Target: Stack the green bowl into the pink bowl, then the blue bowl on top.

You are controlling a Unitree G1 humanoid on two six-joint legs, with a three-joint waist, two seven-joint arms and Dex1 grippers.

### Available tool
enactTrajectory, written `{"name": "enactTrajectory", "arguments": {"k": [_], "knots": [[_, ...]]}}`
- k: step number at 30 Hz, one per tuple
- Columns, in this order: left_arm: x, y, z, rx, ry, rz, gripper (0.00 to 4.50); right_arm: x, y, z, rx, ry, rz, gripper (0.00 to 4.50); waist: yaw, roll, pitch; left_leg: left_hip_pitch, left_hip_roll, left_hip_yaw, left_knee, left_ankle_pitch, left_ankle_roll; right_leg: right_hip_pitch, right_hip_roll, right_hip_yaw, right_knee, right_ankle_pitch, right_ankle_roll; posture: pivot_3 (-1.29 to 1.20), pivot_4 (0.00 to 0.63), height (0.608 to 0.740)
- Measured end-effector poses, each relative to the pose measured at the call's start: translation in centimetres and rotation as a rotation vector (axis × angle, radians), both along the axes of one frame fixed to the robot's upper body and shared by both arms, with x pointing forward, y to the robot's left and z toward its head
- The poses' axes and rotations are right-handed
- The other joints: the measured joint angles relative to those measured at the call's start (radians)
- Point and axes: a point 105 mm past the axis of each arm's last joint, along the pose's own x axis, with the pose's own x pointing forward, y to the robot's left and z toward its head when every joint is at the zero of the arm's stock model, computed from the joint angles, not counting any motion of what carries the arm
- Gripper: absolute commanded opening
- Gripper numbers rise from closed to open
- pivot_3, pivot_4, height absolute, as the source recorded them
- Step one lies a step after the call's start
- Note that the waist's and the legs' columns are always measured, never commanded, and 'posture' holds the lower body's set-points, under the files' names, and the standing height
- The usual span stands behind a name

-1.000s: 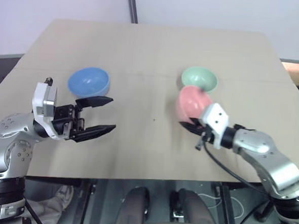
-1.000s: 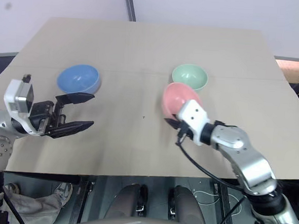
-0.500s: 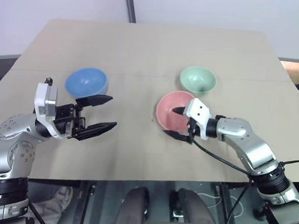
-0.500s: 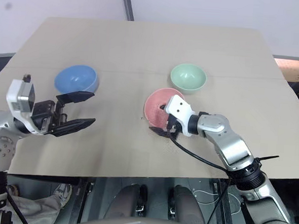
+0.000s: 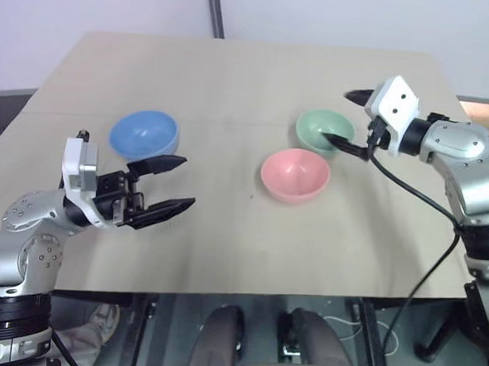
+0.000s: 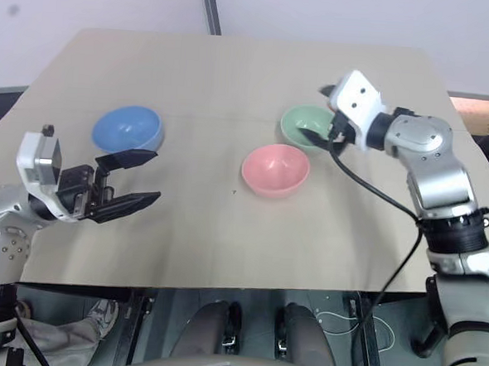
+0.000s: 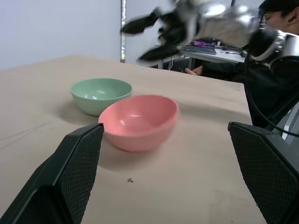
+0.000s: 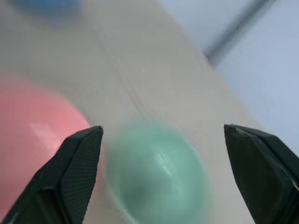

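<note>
Right wrist view is smeared: the small round mint-green bowl (image 8: pixel 156 170) and the small round salmon-pink bowl (image 8: pixel 39 135) are soft blobs, pink one cut by the edge at 9 o'clock. The small round sky-blue bowl (image 8: pixel 44 5) is a sliver cropped at the top left. In the left wrist view the right claw (image 7: pixel 152 37) is motion-blurred. From the head, its lower finger (image 5: pixel 346 144) covers the green bowl's rim at 3 o'clock.

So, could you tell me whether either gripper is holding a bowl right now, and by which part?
Neither: the left gripper and the right gripper are both open and empty.
</note>
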Motion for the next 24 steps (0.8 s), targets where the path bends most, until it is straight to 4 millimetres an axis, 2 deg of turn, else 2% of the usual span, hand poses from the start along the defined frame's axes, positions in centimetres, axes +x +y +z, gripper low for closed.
{"name": "enactTrajectory", "arguments": {"k": [3,5,10,13,14,19,20,21,24], "knots": [[-0.1,-0.1,0.1,0.003,-0.003,0.001,4.50,1.4,-0.6,-3.3,-0.109,0.025,0.014,4.47,-0.009,0.000,0.000,-0.001,0.000,0.002,-0.001,0.002,-0.004,-0.003,0.001,0.002,0.000,0.000,0.000,0.00,0.150,0.740],[-0.1,0.0,0.1,0.004,-0.005,0.012,4.50,1.8,-0.3,-4.4,-0.150,0.029,0.042,4.47,-0.019,0.001,0.001,-0.002,0.001,0.002,-0.002,0.002,-0.004,-0.004,0.001,0.002,0.000,0.000,0.000,0.00,0.150,0.740],[-0.5,0.2,0.0,0.012,-0.007,0.035,4.50,2.5,0.9,-4.9,-0.195,-0.007,0.099,4.47,-0.027,0.001,0.001,-0.002,0.001,0.003,-0.002,0.002,-0.004,-0.004,0.001,0.003,0.000,0.000,0.000,0.00,0.150,0.740],[-0.7,0.1,0.1,0.015,-0.011,0.045,4.50,2.9,1.5,-5.2,-0.206,-0.015,0.109,3.71,-0.026,0.001,0.001,-0.001,0.001,0.003,-0.002,0.002,-0.004,-0.003,0.001,0.003,0.001,0.000,0.000,0.00,0.150,0.740],[-0.8,0.1,0.2,0.018,-0.014,0.048,4.50,3.0,1.8,-5.6,-0.223,-0.009,0.114,3.11,-0.026,0.001,0.001,0.000,0.001,0.003,-0.002,0.002,-0.004,-0.003,0.001,0.003,0.001,0.000,0.000,0.00,0.150,0.740],[-0.9,0.3,0.3,0.014,-0.018,0.070,4.50,3.0,1.4,-6.9,-0.254,0.012,0.110,0.94,-0.023,0.001,0.001,-0.001,0.001,0.003,-0.001,0.002,-0.004,-0.003,0.000,0.003,0.001,0.000,0.000,0.00,0.150,0.740],[-0.9,0.3,0.3,0.010,-0.013,0.069,4.50,3.0,1.4,-6.9,-0.261,0.006,0.114,0.34,-0.023,0.001,0.001,-0.001,0.001,0.003,-0.001,0.002,-0.004,-0.003,0.000,0.003,0.001,0.000,0.000,0.00,0.150,0.740],[-1.0,0.3,0.3,0.001,-0.008,0.065,4.50,3.0,1.4,-6.8,-0.268,0.000,0.114,0.07,-0.023,0.001,0.001,-0.001,0.001,0.003,-0.002,0.002,-0.004,-0.003,0.000,0.003,0.001,0.000,0.000,0.00,0.150,0.740],[-1.0,0.2,0.6,-0.018,-0.007,0.050,4.50,3.1,1.1,-6.1,-0.277,-0.033,0.114,0.07,-0.024,0.001,0.001,0.000,0.001,0.003,-0.002,0.002,-0.004,-0.003,0.000,0.003,0.002,0.000,0.000,0.00,0.150,0.740]]}}
